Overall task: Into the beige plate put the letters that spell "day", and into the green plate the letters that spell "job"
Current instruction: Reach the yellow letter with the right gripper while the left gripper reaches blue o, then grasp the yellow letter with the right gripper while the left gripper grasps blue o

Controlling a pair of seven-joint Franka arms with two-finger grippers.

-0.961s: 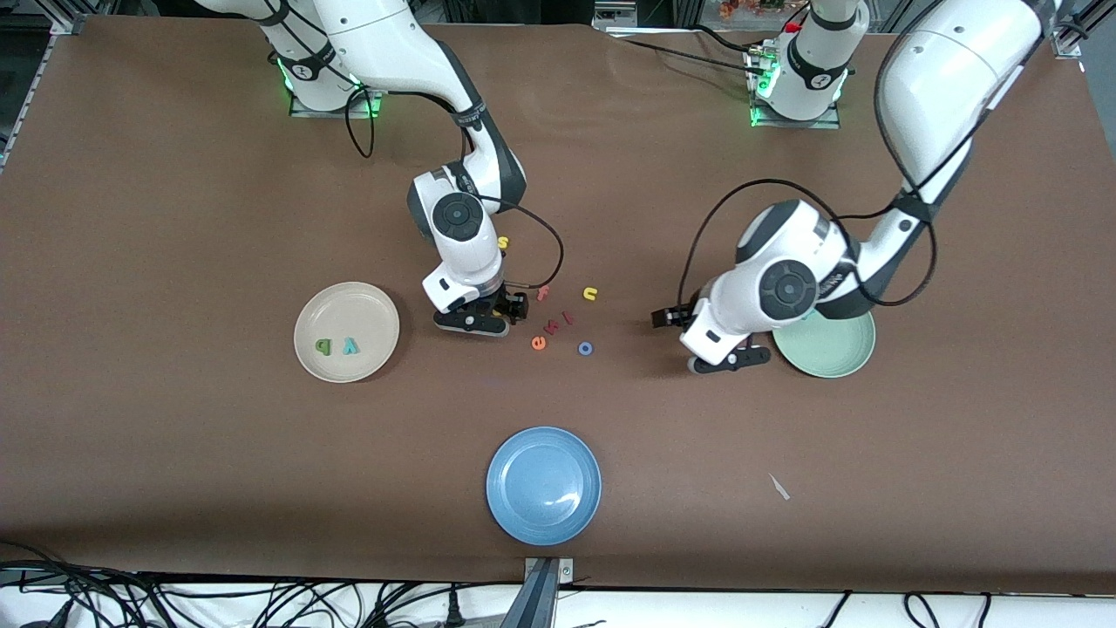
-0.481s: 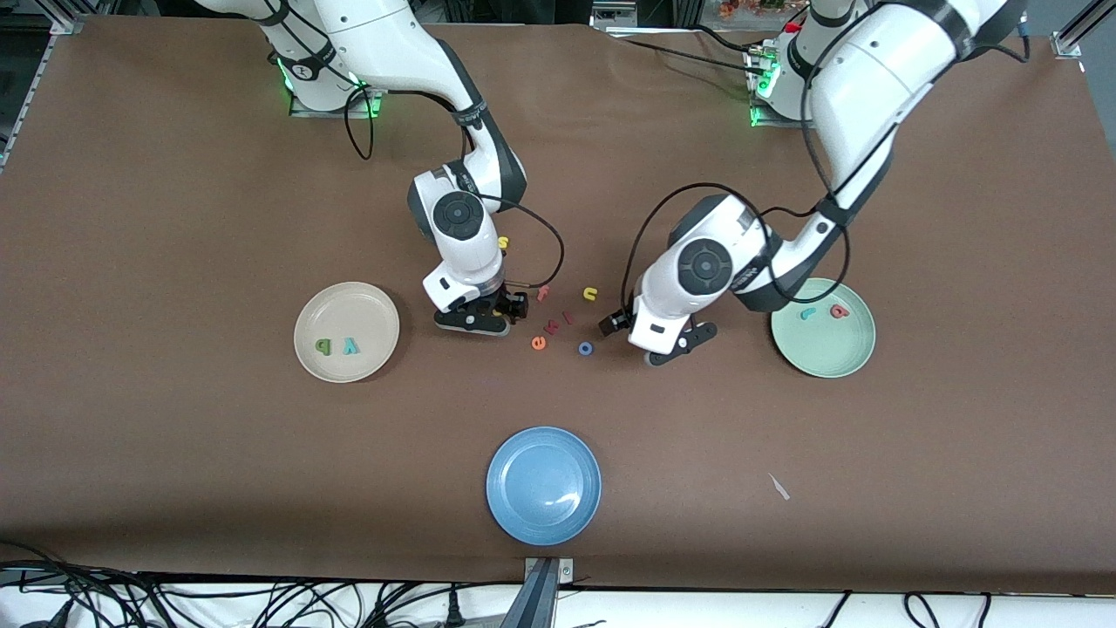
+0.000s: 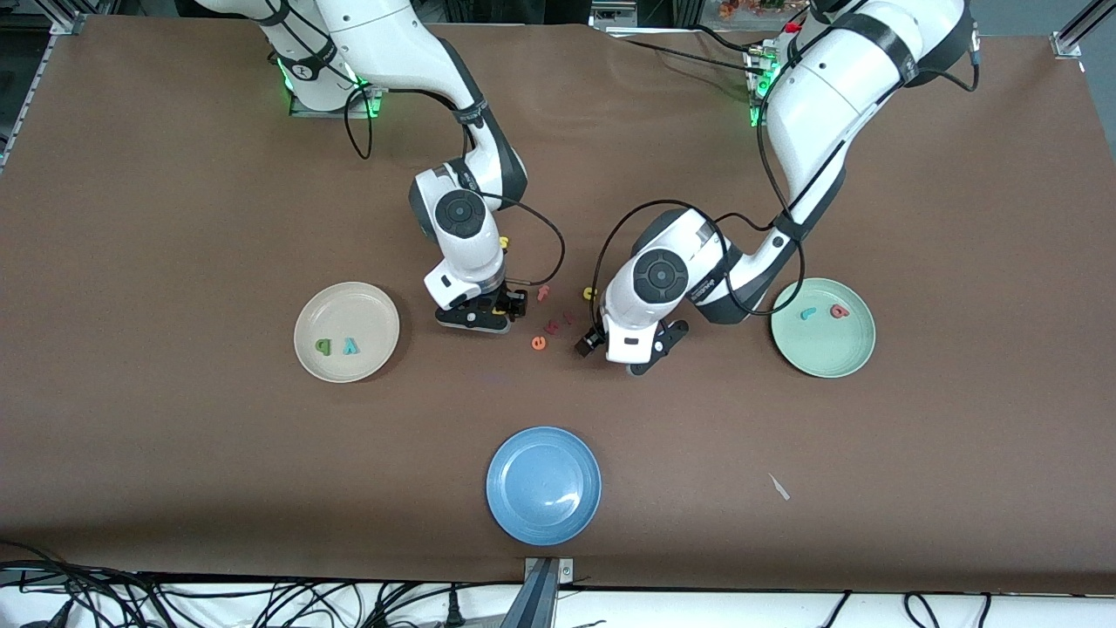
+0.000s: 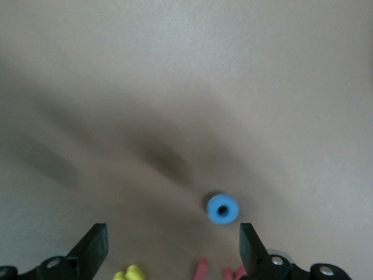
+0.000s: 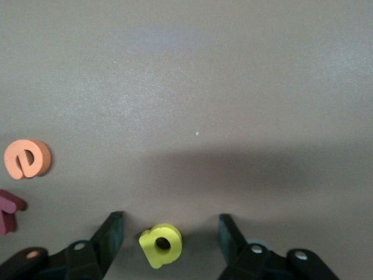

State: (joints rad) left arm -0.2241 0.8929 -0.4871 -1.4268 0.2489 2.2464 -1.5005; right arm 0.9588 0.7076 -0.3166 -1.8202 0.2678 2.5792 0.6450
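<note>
Only in the right wrist view: right claw (image 5: pixel 169 233) low over the counter (image 3: pixel 174 453), fingers apart around the yellow "a" (image 5: pixel 161 245); only in the left wrist view: left claw (image 4: pixel 172 248) spread wide above the blue "o" (image 4: pixel 222 208). Three plates on brown cloth: beige plate (image 3: pixel 375 301) with "d" (image 3: pixel 323 347) and "y" (image 3: pixel 350 346), green plate (image 3: pixel 824 358) with "j" (image 3: pixel 808 313) and "b" (image 3: pixel 839 310), blue plate (image 3: pixel 543 485) near the front edge.

table (image 3: pixel 174 218): brown | on it: beige plate (image 3: pixel 347 296), green plate (image 3: pixel 824 358), blue plate (image 3: pixel 543 515), loose letters, perhaps six
</note>
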